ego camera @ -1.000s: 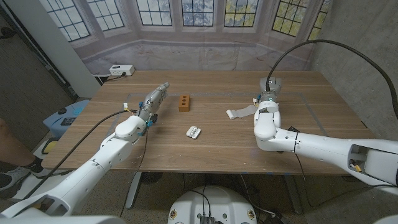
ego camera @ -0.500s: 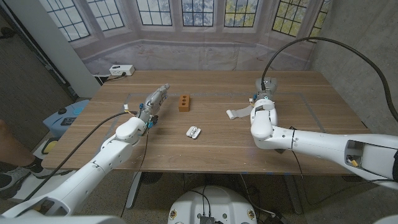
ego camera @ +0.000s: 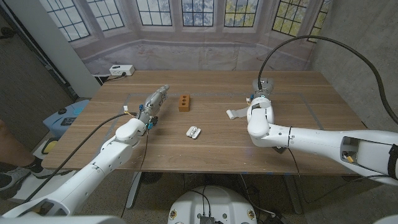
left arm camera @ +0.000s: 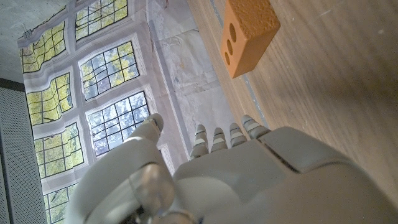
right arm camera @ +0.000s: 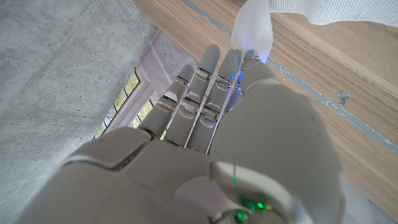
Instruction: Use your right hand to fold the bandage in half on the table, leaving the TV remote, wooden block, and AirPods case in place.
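White power strip [ego camera: 121,70] on table's [ego camera: 217,143] far-left corner, window backdrop [ego camera: 186,18] behind.

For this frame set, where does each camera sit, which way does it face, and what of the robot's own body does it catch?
Head view: on the robot's head, looking down over the table; both arms enter from the bottom corners, left hand by the wooden block, right hand at the bandage, AirPods case between.
Left wrist view: on the left wrist, looking along the left hand's palm toward the wooden block.
Right wrist view: on the right wrist, looking along the right hand to the bandage.
Shared: head and left wrist show the block; head and right wrist show the bandage.
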Controlling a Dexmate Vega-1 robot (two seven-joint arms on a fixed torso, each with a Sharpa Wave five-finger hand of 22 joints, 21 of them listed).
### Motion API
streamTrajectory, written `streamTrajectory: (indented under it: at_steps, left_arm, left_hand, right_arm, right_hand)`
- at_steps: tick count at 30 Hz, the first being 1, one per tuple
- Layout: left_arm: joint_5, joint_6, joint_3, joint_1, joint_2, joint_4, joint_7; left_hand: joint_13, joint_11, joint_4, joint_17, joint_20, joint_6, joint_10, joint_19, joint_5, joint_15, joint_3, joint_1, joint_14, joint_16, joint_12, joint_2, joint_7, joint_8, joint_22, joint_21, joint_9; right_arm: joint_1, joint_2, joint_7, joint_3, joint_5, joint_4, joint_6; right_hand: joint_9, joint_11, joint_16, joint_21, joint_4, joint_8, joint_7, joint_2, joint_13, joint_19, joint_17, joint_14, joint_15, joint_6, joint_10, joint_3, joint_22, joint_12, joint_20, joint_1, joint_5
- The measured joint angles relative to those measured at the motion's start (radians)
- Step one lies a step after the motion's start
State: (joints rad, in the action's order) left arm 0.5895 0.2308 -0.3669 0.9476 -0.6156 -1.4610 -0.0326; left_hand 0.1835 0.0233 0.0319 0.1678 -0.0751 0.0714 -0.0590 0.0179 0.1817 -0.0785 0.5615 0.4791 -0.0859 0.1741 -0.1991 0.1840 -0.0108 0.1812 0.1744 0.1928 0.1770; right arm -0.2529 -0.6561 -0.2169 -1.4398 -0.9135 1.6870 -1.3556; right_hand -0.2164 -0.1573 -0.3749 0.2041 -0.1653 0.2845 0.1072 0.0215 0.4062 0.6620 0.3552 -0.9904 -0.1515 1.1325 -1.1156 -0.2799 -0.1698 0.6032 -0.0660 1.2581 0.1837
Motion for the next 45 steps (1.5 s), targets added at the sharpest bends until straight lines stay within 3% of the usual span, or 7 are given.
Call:
streamTrajectory:
  at_steps: [14, 28, 45]
  left_arm:
    - [0.002, 0.003, 0.005, 0.016, -0.001, -0.013, -0.013]
    - [0.001, 0.003, 0.01, 0.03, -0.008, -0.031, -0.022]
    - [0.001, 0.003, 0.014, 0.041, -0.015, -0.041, -0.021]
  left_hand:
    - [0.0, 0.0, 0.004, 0.0, 0.0, 0.0, 0.0, 0.0, 0.0, 0.0, -0.004, 0.0, 0.0, 0.0, 0.0, 0.0, 0.0, 0.0, 0.0, 0.0, 0.0]
    - [0.0, 0.0, 0.004, 0.0, 0.0, 0.0, 0.0, 0.0, 0.0, 0.0, -0.004, 0.0, 0.0, 0.0, 0.0, 0.0, 0.0, 0.0, 0.0, 0.0, 0.0]
    - [0.0, 0.0, 0.004, 0.0, 0.0, 0.0, 0.0, 0.0, 0.0, 0.0, -0.004, 0.0, 0.0, 0.0, 0.0, 0.0, 0.0, 0.0, 0.0, 0.0, 0.0]
  right_arm:
    - [0.008, 0.024, -0.014, 0.015, 0.053, -0.016, 0.006]
    - [0.004, 0.039, 0.026, 0.035, 0.126, -0.019, 0.018]
    - [0.014, 0.026, 0.082, 0.01, 0.212, 0.021, -0.002]
  right_hand:
    - [0.0, 0.0, 0.0, 0.0, 0.004, -0.004, 0.0, 0.0, 0.0, 0.0, 0.005, -0.002, 0.002, 0.0, 0.0, 0.004, 0.0, 0.0, 0.0, 0.0, 0.0]
    - [0.0, 0.002, 0.005, 0.0, 0.004, -0.004, 0.0, 0.0, 0.0, 0.0, 0.009, -0.002, 0.002, 0.0, 0.002, 0.004, 0.0, 0.0, 0.0, 0.0, 0.0]
    - [0.0, 0.002, 0.012, 0.0, 0.007, -0.012, 0.0, 0.0, 0.003, 0.0, 0.014, -0.007, -0.003, 0.0, 0.002, 0.007, 0.0, -0.001, 0.0, 0.0, 0.0]
